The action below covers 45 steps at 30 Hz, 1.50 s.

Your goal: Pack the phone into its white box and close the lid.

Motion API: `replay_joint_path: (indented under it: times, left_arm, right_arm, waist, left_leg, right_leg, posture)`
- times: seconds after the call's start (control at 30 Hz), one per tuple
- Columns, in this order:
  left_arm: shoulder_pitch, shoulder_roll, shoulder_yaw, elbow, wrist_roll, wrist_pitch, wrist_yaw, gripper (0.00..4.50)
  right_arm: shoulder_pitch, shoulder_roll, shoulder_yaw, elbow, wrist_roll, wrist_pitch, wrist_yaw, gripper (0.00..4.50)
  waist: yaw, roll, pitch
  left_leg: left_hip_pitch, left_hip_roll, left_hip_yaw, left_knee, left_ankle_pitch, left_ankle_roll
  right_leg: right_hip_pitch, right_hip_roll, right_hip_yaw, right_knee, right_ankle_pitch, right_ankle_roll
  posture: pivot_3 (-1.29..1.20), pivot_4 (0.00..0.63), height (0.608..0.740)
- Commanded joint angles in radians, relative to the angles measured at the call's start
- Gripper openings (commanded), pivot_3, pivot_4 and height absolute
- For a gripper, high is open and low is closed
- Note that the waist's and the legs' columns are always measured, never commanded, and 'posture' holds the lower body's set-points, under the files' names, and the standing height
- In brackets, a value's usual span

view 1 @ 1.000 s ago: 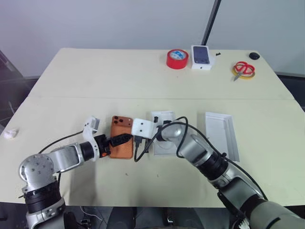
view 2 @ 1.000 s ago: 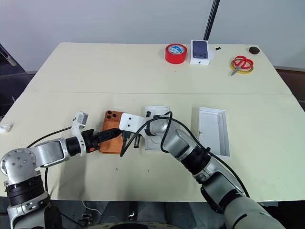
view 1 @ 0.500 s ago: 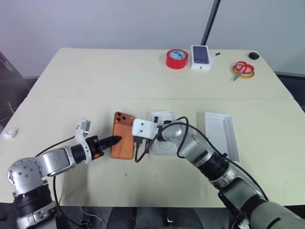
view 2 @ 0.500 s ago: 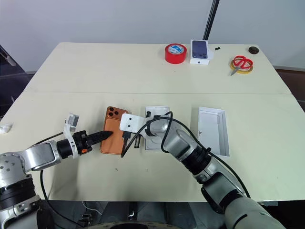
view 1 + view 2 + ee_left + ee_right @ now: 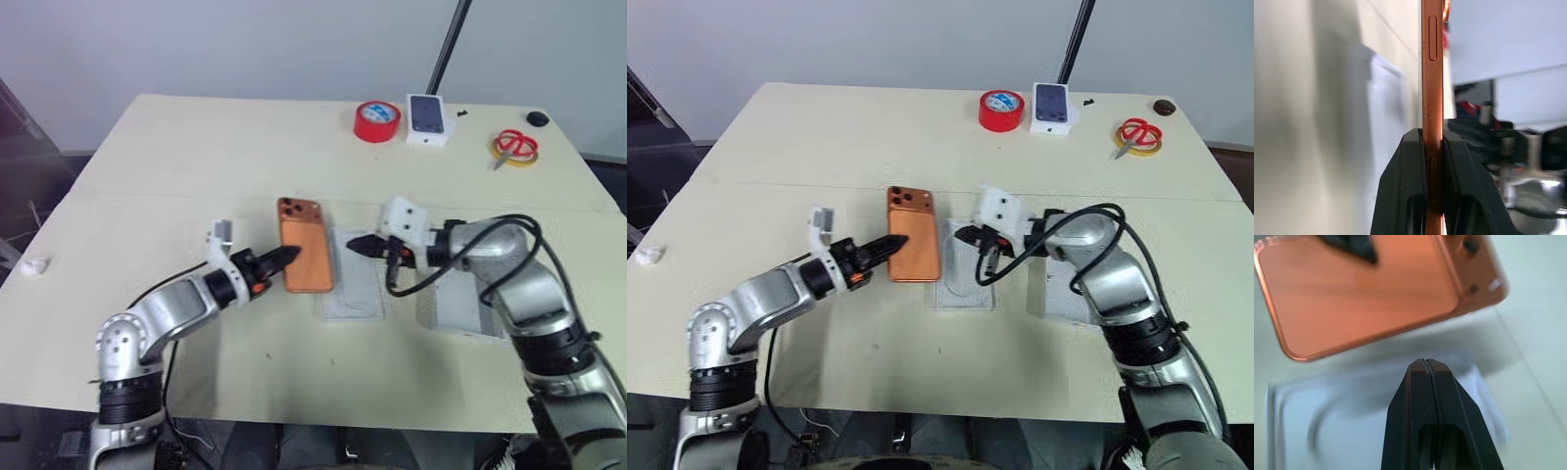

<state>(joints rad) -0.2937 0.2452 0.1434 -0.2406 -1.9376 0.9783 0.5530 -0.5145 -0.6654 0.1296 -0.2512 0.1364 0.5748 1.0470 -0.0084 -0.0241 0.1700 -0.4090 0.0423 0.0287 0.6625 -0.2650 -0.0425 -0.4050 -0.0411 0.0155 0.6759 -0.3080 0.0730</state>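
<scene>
Along the top edge of the table (image 5: 176, 147) a red tape roll (image 5: 377, 121), a small white box with a dark phone picture (image 5: 428, 119) and red-handled scissors (image 5: 516, 146) on a yellow ring are lying well apart from the work; a small white scrap (image 5: 36, 265) is sitting at the far left edge. Nothing is standing between the grippers and the boxes.

At centre frame a shallow white tray (image 5: 353, 279) with a faint embossed oval is lying flat, nothing resting inside it. A second white tray (image 5: 460, 308) is lying to its right, partly covered by the right forearm and its black cable, so its contents cannot be told. Which of these is the white box and which the lid cannot be told here.

The left gripper (image 5: 285, 256) is pinching the phone (image 5: 304, 257) by its long edge, the two black fingers (image 5: 1413, 181) pressed against both faces. The phone is hanging at centre frame, just left of the central tray, camera block toward the top. The right gripper (image 5: 357, 243) is pressed together on nothing, hovering over the tray's upper part and pointing at the phone.

Compared with a second ago, the phone is no longer lying on the table but is being held up nearer the tray, and the right gripper is now sitting to the phone's right.
</scene>
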Motion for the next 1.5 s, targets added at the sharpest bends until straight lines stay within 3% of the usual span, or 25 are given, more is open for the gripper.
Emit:
replay_joint_path:
  times: [0.03, 0.27, 0.9, 1.2, 1.37, 1.5]
  left_arm:
    - [-0.027, -0.020, -0.084, -0.011, -0.035, -0.059, 0.048, 0.02]
    - [-0.053, -0.021, -0.181, 0.060, 0.005, -0.085, 0.054, 0.02]
    - [-0.102, -0.070, -0.206, 0.161, 0.117, -0.056, -0.024, 0.02]
    - [-0.101, -0.010, -0.178, 0.114, 0.060, -0.033, -0.017, 4.15]
    - [-0.088, 0.134, -0.144, 0.020, -0.020, -0.030, -0.004, 4.15]
    - [-0.090, 0.314, -0.140, -0.041, 0.065, 0.036, -0.066, 4.15]
  right_arm:
    - [0.009, -0.042, -0.055, 0.003, 0.017, -0.033, -0.012, 0.00]
    - [0.017, -0.073, -0.070, 0.032, 0.014, -0.061, -0.049, 0.00]
    - [0.095, -0.145, -0.099, 0.018, 0.093, -0.087, 0.004, 0.00]
    - [0.099, -0.157, -0.100, 0.021, 0.096, -0.085, -0.004, 0.00]
    - [0.102, -0.161, -0.098, 0.021, 0.091, -0.088, -0.009, 0.00]
    - [0.084, -0.157, -0.067, 0.055, 0.047, -0.105, -0.031, 0.00]
  waist:
    - [-0.006, 0.000, 0.000]
    - [-0.001, 0.000, 0.000]
    - [-0.001, 0.000, 0.000]
    - [-0.002, 0.000, 0.000]
    - [-0.003, 0.000, 0.000]
    - [-0.002, 0.000, 0.000]
  left_leg:
    - [0.000, 0.000, 0.000, 0.000, 0.000, 0.000]
    - [0.001, 0.002, -0.001, 0.001, 0.000, 0.000]
    - [0.000, 0.002, -0.001, 0.001, 0.001, -0.001]
    - [0.001, 0.002, -0.001, 0.001, 0.001, -0.001]
    - [0.001, 0.005, -0.001, 0.001, 0.001, -0.001]
    - [0.001, 0.005, -0.001, 0.001, 0.001, -0.001]
  right_leg:
    - [0.000, 0.001, 0.000, 0.000, 0.000, 0.000]
    - [0.000, 0.012, 0.003, 0.000, 0.000, 0.000]
    - [0.001, 0.012, 0.003, 0.000, 0.000, 0.000]
    - [0.001, 0.012, 0.003, 0.000, 0.000, 0.000]
    - [0.001, 0.013, 0.003, 0.000, 0.000, 0.000]
    - [0.001, 0.013, 0.003, 0.000, 0.000, 0.000]
  posture:
    - [0.00, 0.150, 0.732]
    - [0.00, 0.150, 0.732]
    - [0.00, 0.150, 0.732]
    - [0.00, 0.150, 0.732]
    - [0.00, 0.150, 0.732]
    - [0.00, 0.150, 0.732]
